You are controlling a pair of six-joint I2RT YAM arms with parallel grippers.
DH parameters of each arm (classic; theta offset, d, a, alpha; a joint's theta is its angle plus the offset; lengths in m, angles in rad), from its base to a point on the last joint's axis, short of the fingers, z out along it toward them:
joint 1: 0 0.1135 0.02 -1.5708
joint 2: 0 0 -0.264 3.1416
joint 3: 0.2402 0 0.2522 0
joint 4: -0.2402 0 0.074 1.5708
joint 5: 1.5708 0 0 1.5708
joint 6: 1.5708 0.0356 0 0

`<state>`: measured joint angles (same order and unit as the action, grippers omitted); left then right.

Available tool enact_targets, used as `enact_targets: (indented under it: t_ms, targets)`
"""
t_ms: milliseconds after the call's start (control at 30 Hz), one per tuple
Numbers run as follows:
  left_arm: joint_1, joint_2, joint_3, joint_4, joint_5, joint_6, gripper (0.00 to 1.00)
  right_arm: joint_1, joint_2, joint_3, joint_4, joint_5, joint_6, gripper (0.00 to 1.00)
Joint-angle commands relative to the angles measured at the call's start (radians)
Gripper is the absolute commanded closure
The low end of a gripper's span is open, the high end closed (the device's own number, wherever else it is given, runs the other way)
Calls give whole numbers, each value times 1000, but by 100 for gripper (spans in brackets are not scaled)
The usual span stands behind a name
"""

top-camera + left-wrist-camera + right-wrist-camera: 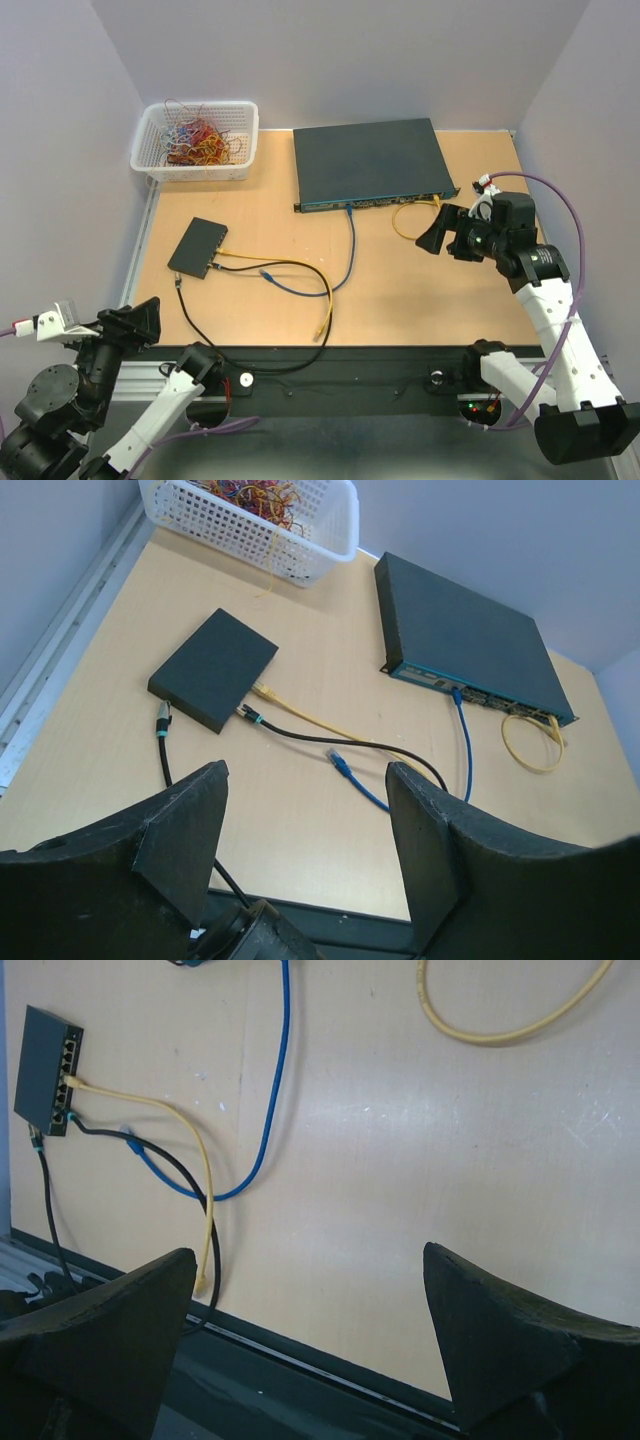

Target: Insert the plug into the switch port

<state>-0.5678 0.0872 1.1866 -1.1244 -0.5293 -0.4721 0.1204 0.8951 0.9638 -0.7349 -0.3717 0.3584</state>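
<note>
While both grippers gape empty, the left gripper [305,800] higher at the near-left corner and the right gripper [308,1290] lower at the right, the loose blue plug [338,761] lies mid-scene, near the small switch [213,668] and to its right. It is probably light and rigid with a brittle latch (its cable [465,750] limp), so it is best pinched by the boot's sides. Only the right wrist view shows the ports [68,1065] plainly; only the top view shows both arms.

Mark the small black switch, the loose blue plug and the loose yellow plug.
small black switch [213,666], left wrist view, centre of top face
loose blue plug [337,759], left wrist view, connector body
loose yellow plug [321,332], top external view, connector tip
</note>
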Motion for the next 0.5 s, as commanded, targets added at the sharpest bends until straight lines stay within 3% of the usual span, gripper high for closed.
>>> enact_targets:
  t_ms: [0, 467]
  targets:
    - [-3, -10, -5, 18, -26, -7, 25, 12, -10, 10, 8, 22, -10, 0]
    - [-3, -35, -7, 18, -31, -10, 25, 19, 4, 7, 5, 33, -10, 0]
